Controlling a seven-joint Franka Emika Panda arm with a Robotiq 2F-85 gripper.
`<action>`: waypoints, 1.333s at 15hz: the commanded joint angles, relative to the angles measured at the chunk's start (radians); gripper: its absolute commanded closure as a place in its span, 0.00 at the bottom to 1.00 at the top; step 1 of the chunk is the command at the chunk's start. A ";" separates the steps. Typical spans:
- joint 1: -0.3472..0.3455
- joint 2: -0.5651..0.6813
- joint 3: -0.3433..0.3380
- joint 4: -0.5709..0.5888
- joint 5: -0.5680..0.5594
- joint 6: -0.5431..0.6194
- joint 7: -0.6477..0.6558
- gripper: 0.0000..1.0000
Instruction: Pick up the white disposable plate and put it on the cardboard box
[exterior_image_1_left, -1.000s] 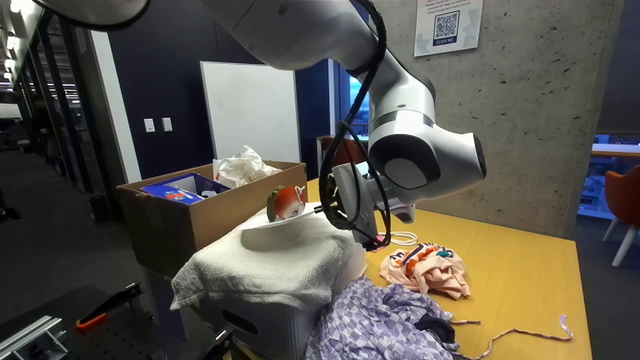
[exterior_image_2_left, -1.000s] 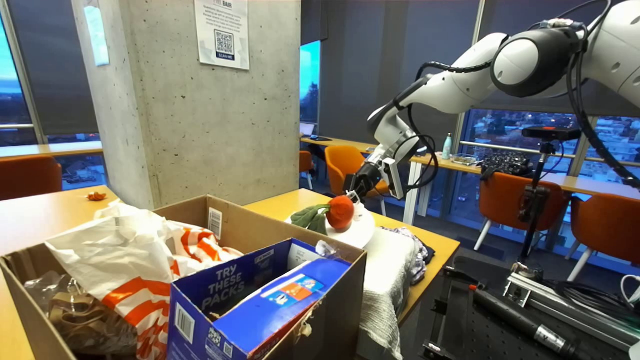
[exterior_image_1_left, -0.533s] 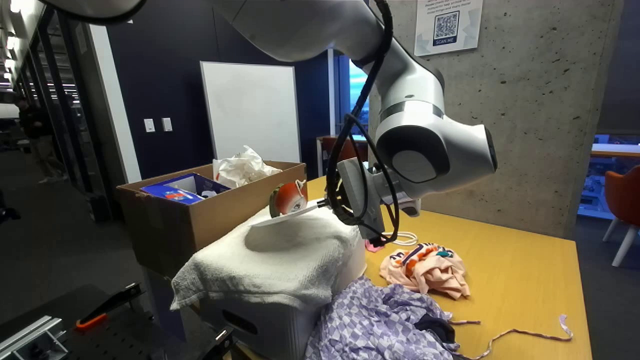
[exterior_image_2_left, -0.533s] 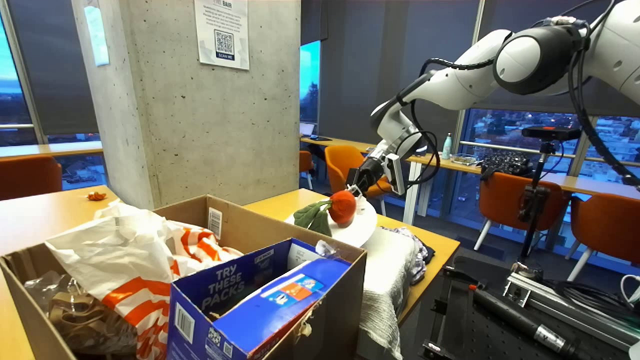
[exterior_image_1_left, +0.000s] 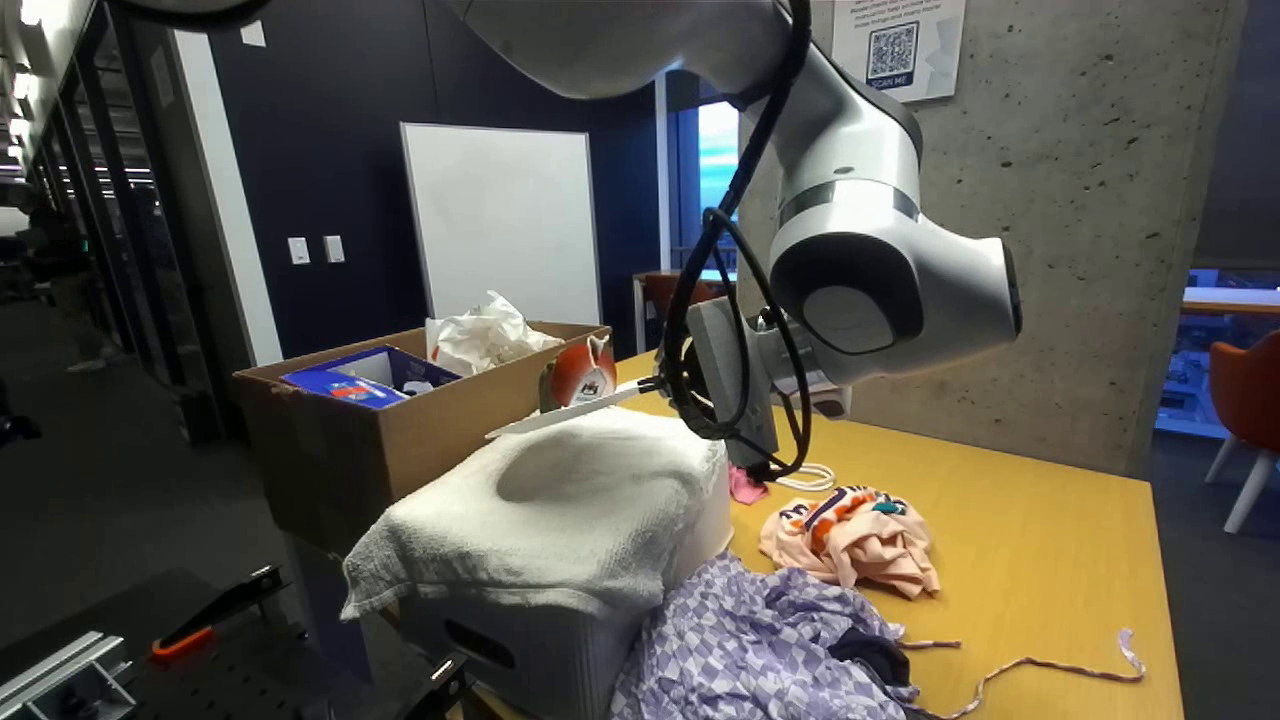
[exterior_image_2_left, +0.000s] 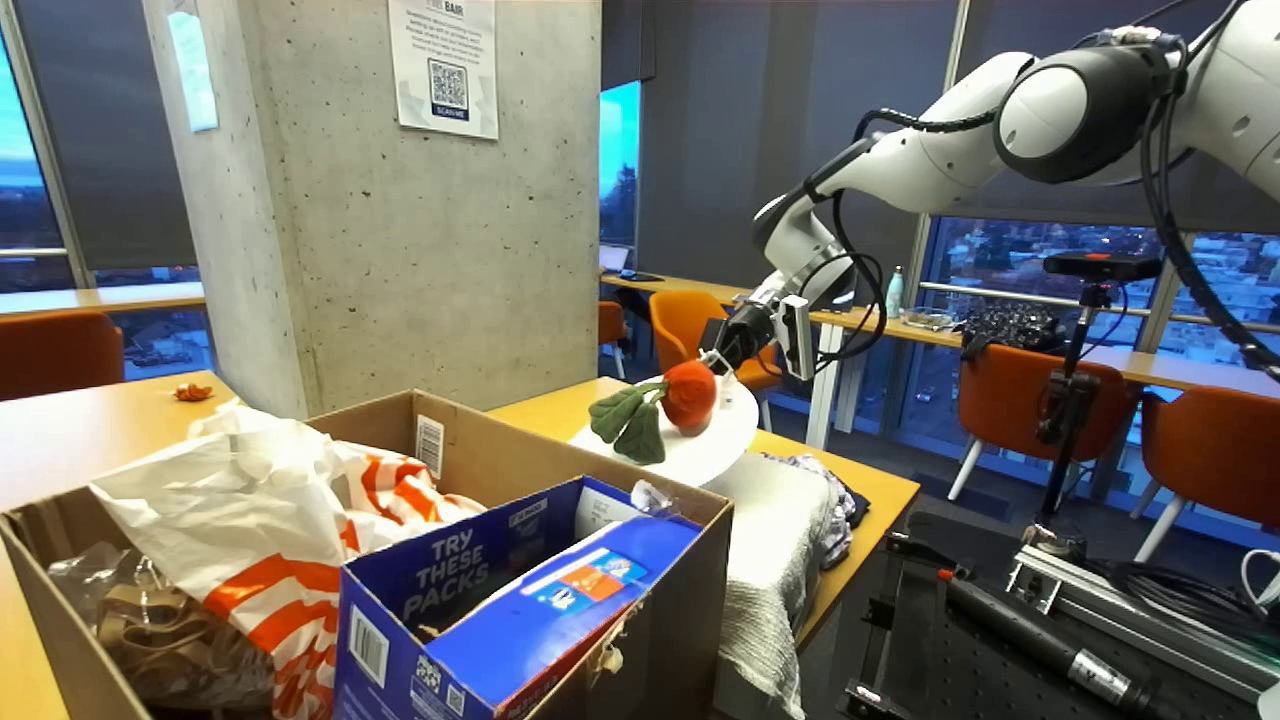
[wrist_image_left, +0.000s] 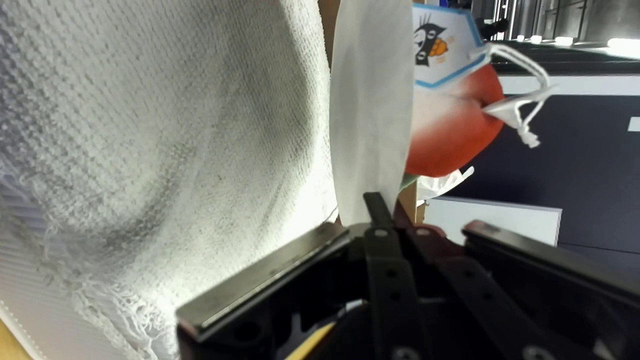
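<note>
Gripper (wrist_image_left: 389, 209) pinching rim of white disposable plate (exterior_image_2_left: 708, 456), fingers (wrist_image_left: 378, 211) clamping it. Plate hanging tilted above white towel (exterior_image_1_left: 540, 535), near cardboard box (exterior_image_1_left: 450, 430), carrying leafy red toy vegetable (exterior_image_2_left: 690, 395). Box holding blue carton (exterior_image_2_left: 535, 645).

Yellow table (exterior_image_1_left: 1060, 560), in both exterior views. Directly on top: peach cloth (exterior_image_1_left: 850, 548), crumpled, w/ print showing; purple cloth (exterior_image_1_left: 750, 650), checked, heaped against white bin (exterior_image_1_left: 560, 650) (base out of frame); thin cord (exterior_image_1_left: 1085, 675), trailing in bends twd. the edge; white cord (exterior_image_1_left: 815, 486), looped, just beside pink item (exterior_image_1_left: 745, 487). Box (exterior_image_1_left: 450, 420) stands nr. bin, contact w/ table hidden. In an exterior view, orange scrap (exterior_image_2_left: 193, 392) on yellow tabletop (exterior_image_2_left: 80, 435) beyond box; same table or not, can't tell.
</note>
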 joint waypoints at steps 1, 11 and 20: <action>-0.004 -0.008 -0.001 0.002 0.029 -0.042 -0.029 1.00; -0.021 -0.051 -0.013 -0.009 0.092 -0.107 -0.062 1.00; -0.009 -0.065 -0.024 -0.018 0.106 -0.138 -0.072 1.00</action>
